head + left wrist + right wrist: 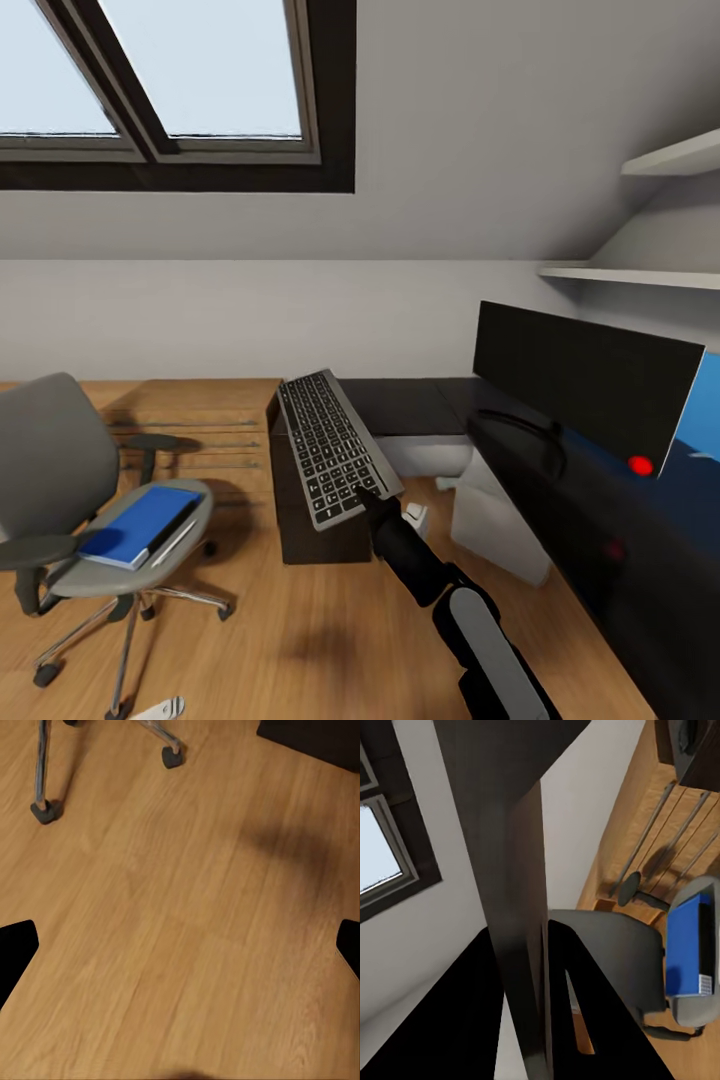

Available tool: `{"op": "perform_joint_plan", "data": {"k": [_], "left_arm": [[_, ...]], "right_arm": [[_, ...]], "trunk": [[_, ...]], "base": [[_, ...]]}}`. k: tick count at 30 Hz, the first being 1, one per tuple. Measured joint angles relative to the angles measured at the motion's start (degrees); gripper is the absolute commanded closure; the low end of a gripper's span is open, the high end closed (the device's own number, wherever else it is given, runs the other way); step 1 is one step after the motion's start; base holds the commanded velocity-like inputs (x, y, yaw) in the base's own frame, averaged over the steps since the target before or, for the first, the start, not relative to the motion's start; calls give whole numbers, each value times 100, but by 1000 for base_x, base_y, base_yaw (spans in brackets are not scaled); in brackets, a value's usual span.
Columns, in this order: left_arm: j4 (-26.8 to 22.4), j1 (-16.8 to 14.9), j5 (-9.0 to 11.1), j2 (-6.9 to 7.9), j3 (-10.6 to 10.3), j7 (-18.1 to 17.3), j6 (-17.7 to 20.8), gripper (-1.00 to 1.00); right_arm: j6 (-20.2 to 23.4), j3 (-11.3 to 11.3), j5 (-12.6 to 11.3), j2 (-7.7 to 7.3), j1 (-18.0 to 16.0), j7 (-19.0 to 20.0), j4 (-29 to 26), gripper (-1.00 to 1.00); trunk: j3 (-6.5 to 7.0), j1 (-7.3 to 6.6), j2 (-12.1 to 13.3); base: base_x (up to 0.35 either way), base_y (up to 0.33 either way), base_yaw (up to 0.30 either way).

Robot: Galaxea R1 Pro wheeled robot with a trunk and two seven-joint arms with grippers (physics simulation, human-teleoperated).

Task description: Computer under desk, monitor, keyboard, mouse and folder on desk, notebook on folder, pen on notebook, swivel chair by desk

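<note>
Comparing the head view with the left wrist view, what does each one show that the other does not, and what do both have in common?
Head view alone: the right hand shut on the keyboard, lifted in the air, the monitor on the desk, and the folder on the swivel chair seat. Left wrist view alone: the left hand's open fingertips over bare floor. Shared: the wooden floor and the chair's wheeled base.

Head looks down – both wrists share the swivel chair (pixel 70 480).
</note>
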Motion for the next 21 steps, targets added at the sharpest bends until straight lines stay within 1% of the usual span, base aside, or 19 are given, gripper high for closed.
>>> {"op": "perform_joint_plan", "data": {"k": [5,7,11,16,17,18,19,21], "left_arm": [[0,0,0,0,0,-1,2,-100],[0,0,0,0,0,-5,1,-100],[0,-1,0,-1,-1,-9,0,-100],[-1,0,-4,-11,-26,-24,-2,-100],[-1,1,-5,-14,-133,-25,-36,-100],[1,1,-6,-15,-235,-25,-109,-100],[20,0,-6,-15,-329,-24,-245,-100],[91,-1,-7,-16,-446,-20,-569,-100]], "right_arm": [[-6,-15,-1,5,1,-6,60,100],[-10,-36,-72,9,0,-6,164,100],[-14,-127,-171,18,0,-4,259,100],[-17,-246,-190,22,0,-10,347,100],[-13,-321,-167,26,1,-13,440,100],[-15,-370,-192,28,0,-13,483,100],[-15,-408,-201,30,0,-12,513,100],[-18,-451,-213,31,0,-12,545,100]], "trunk": [[0,0,0],[0,0,0],[0,0,0],[0,0,0],[0,0,0],[0,0,0],[0,0,0],[0,0,0]], "base": [[328,86,0],[328,88,0],[328,88,0],[328,89,0],[328,89,0],[329,89,0],[329,89,0],[329,89,0]]}}
